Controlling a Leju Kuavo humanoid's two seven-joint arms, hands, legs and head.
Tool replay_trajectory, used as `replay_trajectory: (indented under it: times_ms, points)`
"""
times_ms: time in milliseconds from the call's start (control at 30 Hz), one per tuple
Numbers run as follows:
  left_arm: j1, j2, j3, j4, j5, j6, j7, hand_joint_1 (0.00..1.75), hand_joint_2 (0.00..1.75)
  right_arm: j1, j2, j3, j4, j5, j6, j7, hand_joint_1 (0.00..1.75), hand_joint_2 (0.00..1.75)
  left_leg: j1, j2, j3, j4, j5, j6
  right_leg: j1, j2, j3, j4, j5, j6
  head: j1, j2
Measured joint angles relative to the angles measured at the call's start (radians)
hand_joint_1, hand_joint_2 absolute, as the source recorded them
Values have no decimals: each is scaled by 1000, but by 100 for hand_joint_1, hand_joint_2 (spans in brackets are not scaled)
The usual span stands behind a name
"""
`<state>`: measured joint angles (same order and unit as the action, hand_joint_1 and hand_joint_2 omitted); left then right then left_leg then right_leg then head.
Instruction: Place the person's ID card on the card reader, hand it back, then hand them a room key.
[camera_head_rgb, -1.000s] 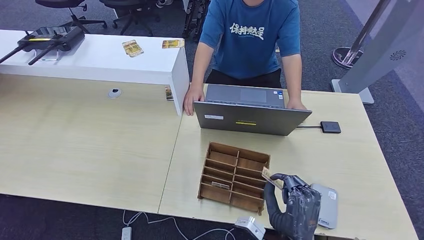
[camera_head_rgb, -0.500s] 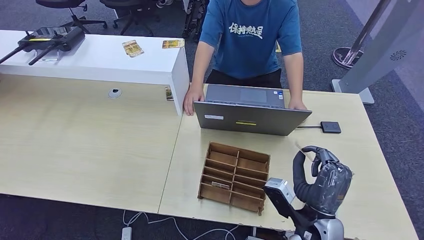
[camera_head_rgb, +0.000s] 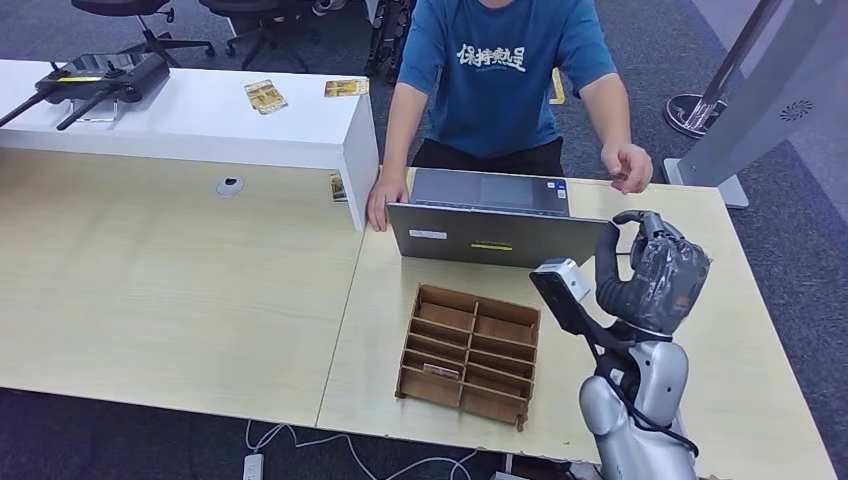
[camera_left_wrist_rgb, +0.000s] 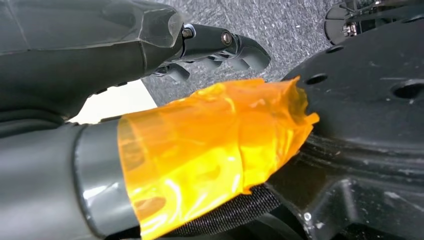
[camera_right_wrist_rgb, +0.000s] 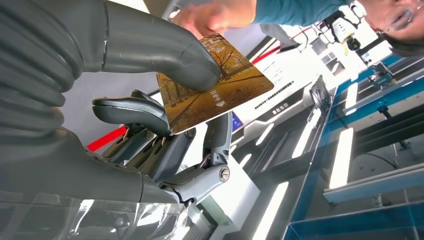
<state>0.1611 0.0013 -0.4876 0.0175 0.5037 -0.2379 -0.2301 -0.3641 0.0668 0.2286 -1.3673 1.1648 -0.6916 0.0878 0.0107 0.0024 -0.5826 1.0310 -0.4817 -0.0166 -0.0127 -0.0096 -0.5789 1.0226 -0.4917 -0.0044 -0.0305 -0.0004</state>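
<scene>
Pale wooden desk (camera_head_rgb: 180, 290), white raised counter (camera_head_rgb: 200, 120), grey carpet (camera_head_rgb: 790, 250), black office chairs (camera_head_rgb: 150, 25) behind.

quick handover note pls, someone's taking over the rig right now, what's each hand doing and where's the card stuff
Right hand: raised over the table's right side beside the laptop, pinching a card with an autumn-tree picture between thumb and finger.
Left hand: hanging low, holding nothing.
The person's hand is reaching toward the held card.
Wooden card organiser sits on the table; one card lies in a front slot.
Done: card is held out. Left: release it once the person grips it. Which card this is, I cannot tell.
</scene>
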Motion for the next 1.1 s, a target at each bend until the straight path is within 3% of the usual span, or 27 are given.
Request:
replay_trajectory:
  times_ms: [367, 900, 933, 1067, 1100]
  points:
    - [-24, 21, -19, 0, -61, -14, 10, 0, 0, -204, -7, 3, 174, 104, 1, 80, 175, 175, 0, 0, 0, 0, 0, 0, 0, 0, 0, 0, 0, 0, 0, 0]
    - [-29, 26, -19, 0, -92, -11, 12, 0, 0, -250, -8, 11, 277, 148, 0, 90, 175, 175, 0, 0, 0, 0, 0, 0, 0, 0, -1, 0, 0, 0, 0, 0]
    - [-29, 26, -19, 0, -94, -11, 12, 0, 0, -250, -8, 11, 280, 150, 0, 89, 169, 175, 0, 0, 0, 0, 0, 0, 0, 0, -1, 0, 0, 0, 0, 0]
    - [-28, 26, -19, 0, -97, -11, 12, 0, 0, -250, -8, 11, 286, 151, -1, 85, 14, 175, 0, 0, 0, 0, 0, 0, 0, 0, -1, 0, 0, 0, 0, 0]
    - [-28, 26, -19, 0, -97, -10, 12, 0, 0, -249, -8, 11, 287, 149, -1, 84, 7, 175, 0, 0, 0, 0, 0, 0, 0, 0, -1, 0, 0, 0, 0, 0]
